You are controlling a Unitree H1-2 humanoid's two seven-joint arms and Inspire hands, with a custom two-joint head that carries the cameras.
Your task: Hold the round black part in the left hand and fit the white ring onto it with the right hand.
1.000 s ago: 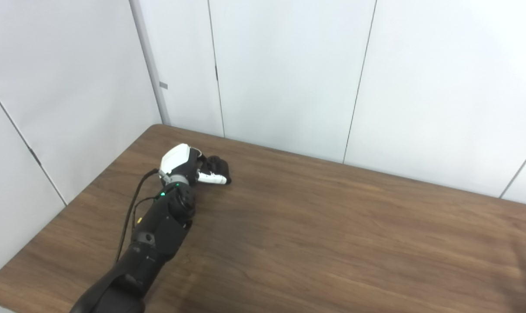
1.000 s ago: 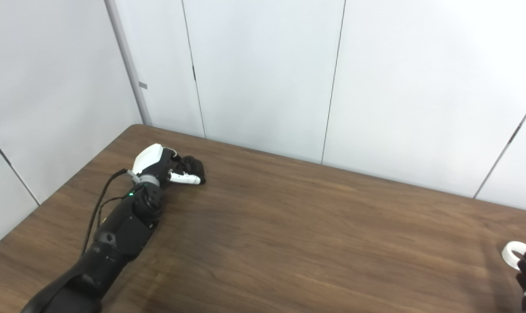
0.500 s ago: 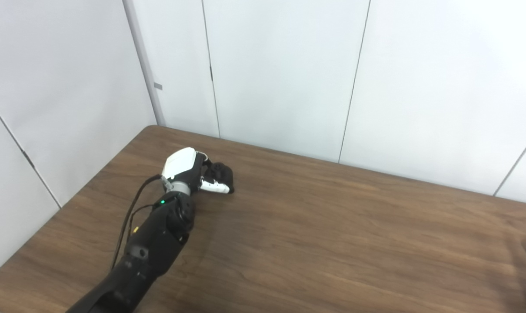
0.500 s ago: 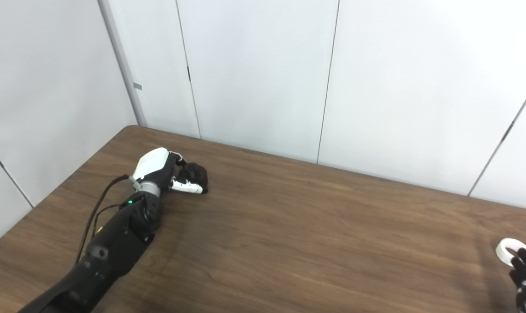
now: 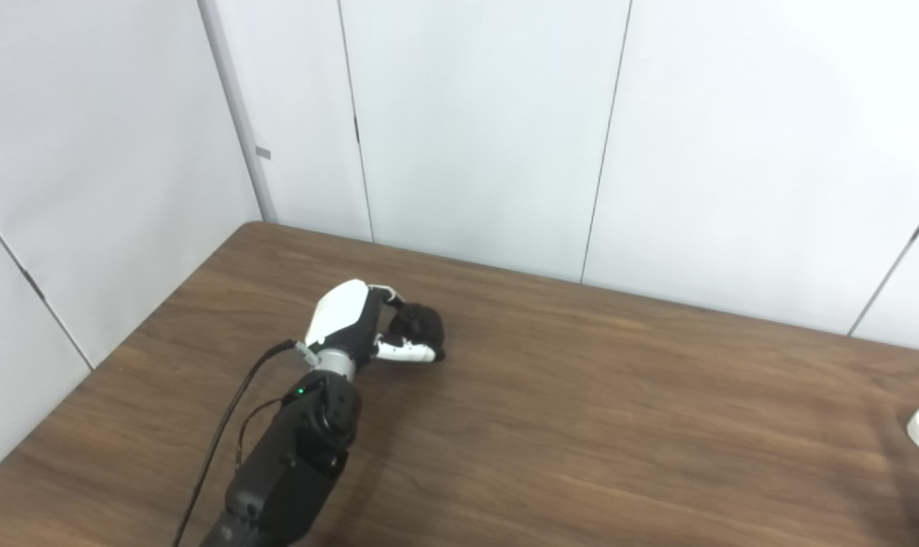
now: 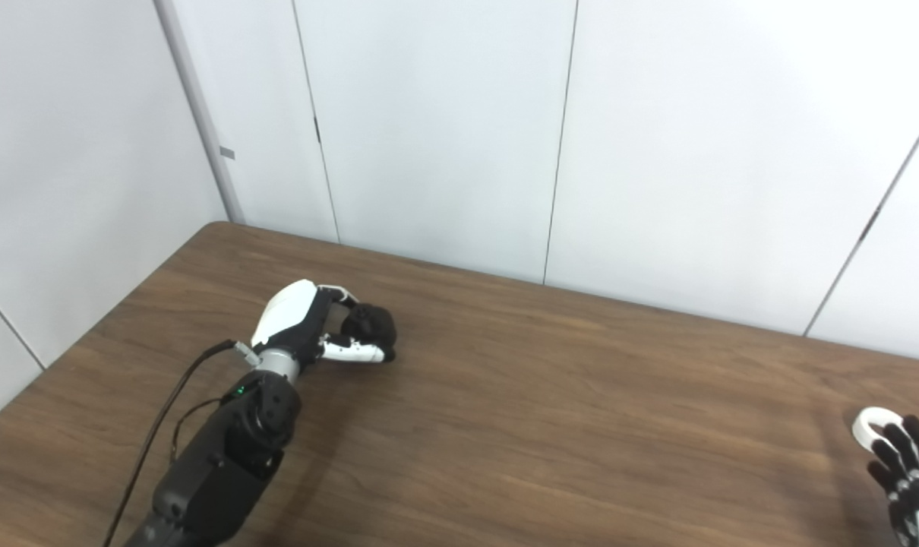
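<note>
Black round part (image 6: 368, 325) clasped in left robot hand (image 6: 307, 327); right robot hand (image 6: 909, 475) spread, fingertips at white ring (image 6: 870, 422).

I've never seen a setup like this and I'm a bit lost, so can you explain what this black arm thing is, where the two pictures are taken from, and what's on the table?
These are two views from cameras side by side on a humanoid robot's head, looking down at a brown wooden table set against white wall panels. The black arm coming in at the lower left ends in the left hand, white-backed with fingers and a thumb. It is closed around a round black part. At the far right edge lies a white ring on the table. The right hand is just by it with its dark fingers spread, holding nothing yet.
</note>
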